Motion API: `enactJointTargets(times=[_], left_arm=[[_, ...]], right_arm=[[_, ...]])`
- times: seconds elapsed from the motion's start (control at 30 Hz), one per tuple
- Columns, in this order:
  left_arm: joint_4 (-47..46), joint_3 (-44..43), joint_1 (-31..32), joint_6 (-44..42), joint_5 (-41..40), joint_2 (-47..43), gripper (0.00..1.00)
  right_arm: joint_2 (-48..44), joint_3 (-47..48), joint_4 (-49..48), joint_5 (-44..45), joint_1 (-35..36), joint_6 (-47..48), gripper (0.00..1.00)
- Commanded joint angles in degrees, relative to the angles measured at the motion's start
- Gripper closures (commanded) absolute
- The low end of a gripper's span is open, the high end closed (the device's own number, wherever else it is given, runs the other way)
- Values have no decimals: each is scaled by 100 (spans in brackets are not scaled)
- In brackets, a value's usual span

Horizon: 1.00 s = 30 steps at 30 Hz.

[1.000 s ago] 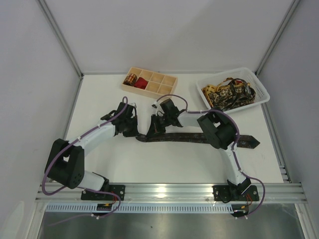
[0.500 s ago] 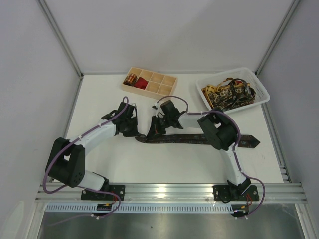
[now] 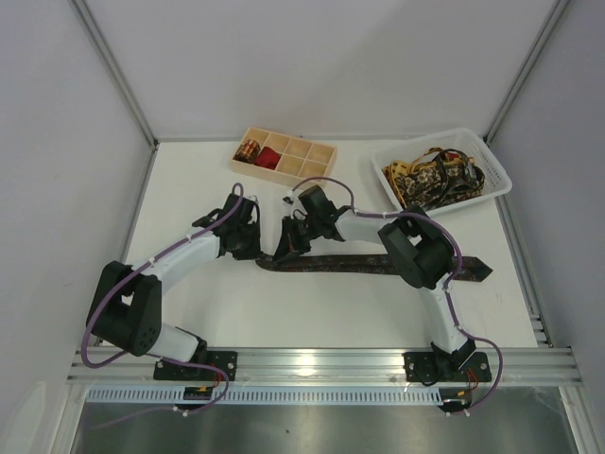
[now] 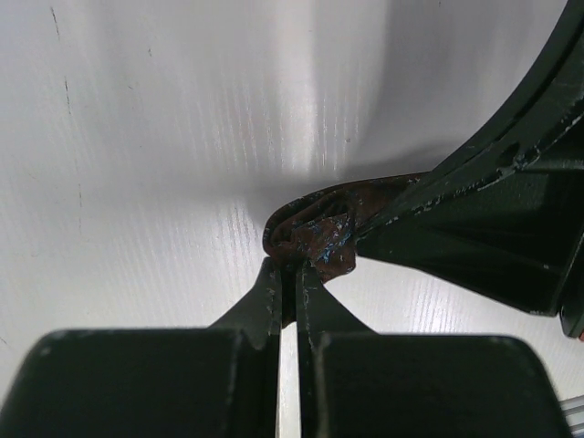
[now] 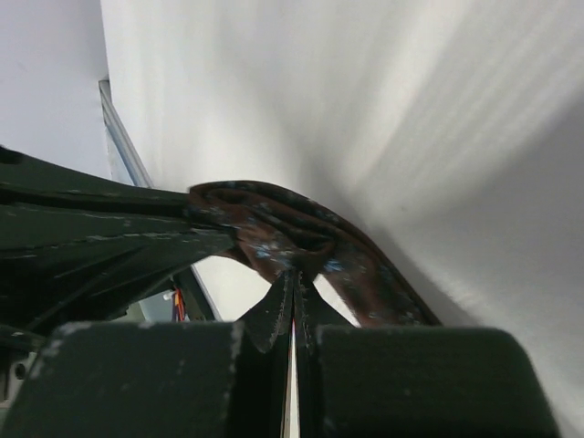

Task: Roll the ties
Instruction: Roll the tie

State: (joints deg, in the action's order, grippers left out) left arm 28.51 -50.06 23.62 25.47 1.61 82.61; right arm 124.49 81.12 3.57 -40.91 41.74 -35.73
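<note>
Two arms meet over one white table (image 3: 208, 303), each with a two-finger gripper, and both grippers work on one tie.

The left gripper (image 3: 260, 255) has its two black fingers pressed together. At their tips they pinch the curled, narrow end of the single dark brown fabric necktie (image 3: 378, 263) with faint blue flecks. Its wrist view shows the fabric folded into a small loop right at the fingertips, lying on the table surface.

Just to the right, almost touching it, the right gripper (image 3: 286, 251) comes in from the opposite side. Its two fingers are also clamped tight, nipping the same curled end from the other face. The two grippers point toward each other with the loop between them.

From the right gripper the tie lies flat along the table to the right. It passes under the right arm's elbow and ends in one pointed tip well beyond it.

Behind both grippers, at the far edge, stands one pale wooden compartment tray (image 3: 307, 151). Its left cells hold one gold-and-black patterned coil (image 3: 248, 149) and one red roll (image 3: 268, 158).

Further right, behind the right arm, sits one white plastic basket (image 3: 492, 159). It holds a tangled heap of gold-and-black ties (image 3: 435, 175), too knotted to count.
</note>
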Motion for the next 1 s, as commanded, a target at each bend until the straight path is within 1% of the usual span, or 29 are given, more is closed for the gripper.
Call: enactJointTargets(times=[0.0,0.2,0.33,0.47,0.67,0.97], left_arm=[[-12,-162,20,10,-73,-17,100],[23,-188,20,10,-47,-61,99],[-12,-284,20,54,173,-43,100],[-83,-355,20,107,419,-8,100],[-135,-399,38,160,542,-17,100],[-311,-425,178,230,683,220,99]], right_arm=[[-153,351,65,-31,107,57,100],[137,580,65,3,124,74,100],[286,571,-6,4,124,48,100],[348,536,-41,21,124,83,100],[410,518,-128,4,124,57,100],[454,527,-243,-84,124,-48,100]])
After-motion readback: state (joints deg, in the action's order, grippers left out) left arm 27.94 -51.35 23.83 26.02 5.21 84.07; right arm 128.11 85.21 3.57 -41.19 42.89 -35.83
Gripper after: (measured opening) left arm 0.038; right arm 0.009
